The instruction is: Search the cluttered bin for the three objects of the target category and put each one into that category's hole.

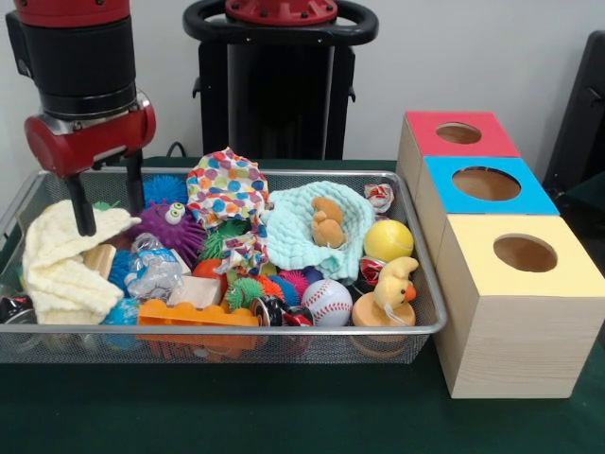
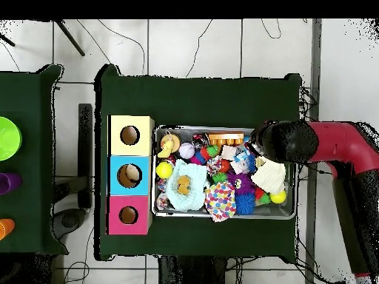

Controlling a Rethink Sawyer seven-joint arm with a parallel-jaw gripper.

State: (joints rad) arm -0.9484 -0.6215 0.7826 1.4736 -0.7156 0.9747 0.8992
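Covering most of both views is the green tabletop [image 1: 284, 416], and on it the bin [image 1: 236, 328] takes the wide middle part, lying long beside a row of three boxes. In the front view the boxes stand at the tabletop's right edge, close against the bin's short side, probably so that a carried thing travels only a short way. The middle box has the blue top, and its hole [image 1: 486, 183] looks open and free; the red-topped box [image 1: 460, 133] is behind it and the yellow-topped box [image 1: 523, 253] in front.

The arm [image 1: 80, 57] comes down over the bin's left end. Its end effector [image 1: 109, 197] hangs released, the two dark fingers [image 1: 83, 203] spread apart and holding nothing, one finger touching or just above the cream cloth [image 1: 61, 255]. I judge it is placed there to reach what lies beside that cloth.

Just right of the cloth lies one crinkled plastic piece [image 1: 156, 270], clear with silvery glints and light blue parts, near the bin's front wall and half buried between the purple spiky ball [image 1: 170, 227] and an orange block [image 1: 194, 314]. The other two such pieces I cannot find; they may be hidden under the dotted cloth [image 1: 227, 194] or the pale green one [image 1: 317, 232]. No piece seems to be in the hole yet.
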